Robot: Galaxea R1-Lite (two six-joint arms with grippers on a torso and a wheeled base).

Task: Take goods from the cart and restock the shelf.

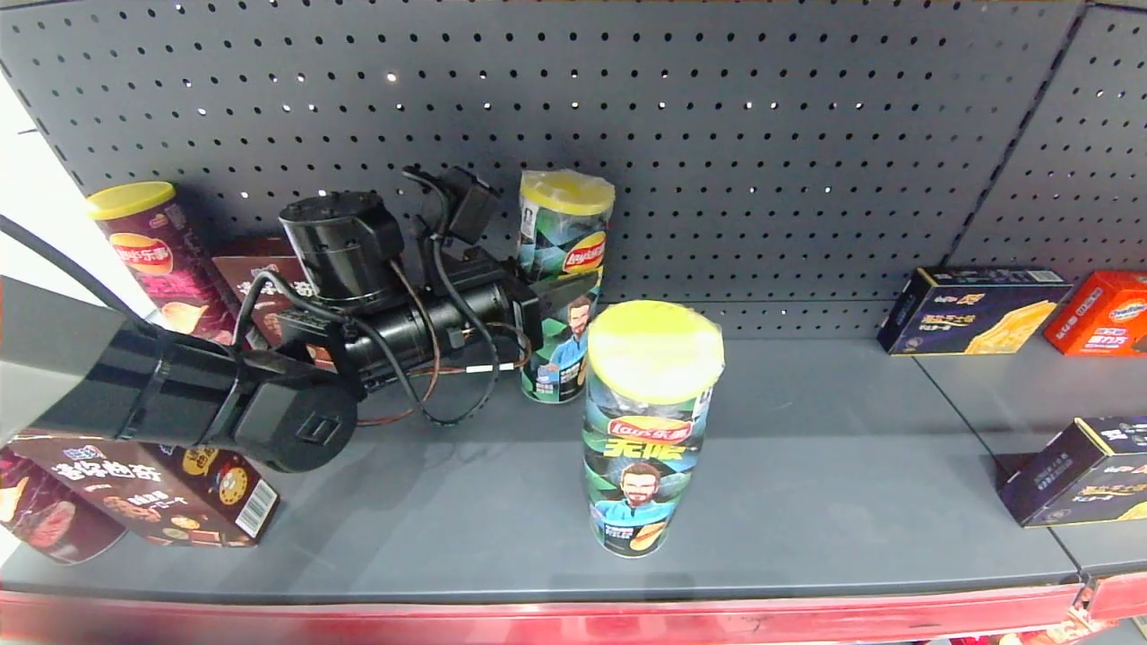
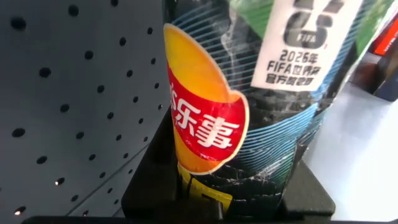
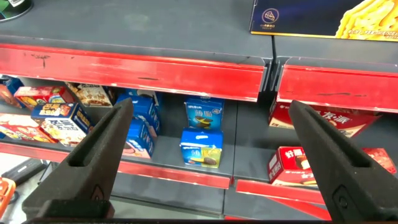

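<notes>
Two green chips cans with yellow lids stand on the grey shelf [image 1: 824,466]. The rear can [image 1: 566,224] is upright close to the pegboard back wall [image 1: 717,134]. My left gripper [image 1: 564,300] comes in from the left and is shut on its middle. In the left wrist view the rear can [image 2: 249,112] sits tight between the two dark fingers [image 2: 149,186]. The front can [image 1: 650,430] stands free near the shelf's front edge, apart from the arm. My right gripper [image 3: 214,180] is open with nothing in it, held in front of the lower shelves.
A maroon chips can [image 1: 148,246] and brown snack boxes [image 1: 152,493] crowd the shelf's left end. Dark boxes [image 1: 972,309] [image 1: 1075,470] and an orange box [image 1: 1107,313] sit on the right. Lower shelves with red edges [image 3: 143,68] hold blue cookie boxes [image 3: 202,140].
</notes>
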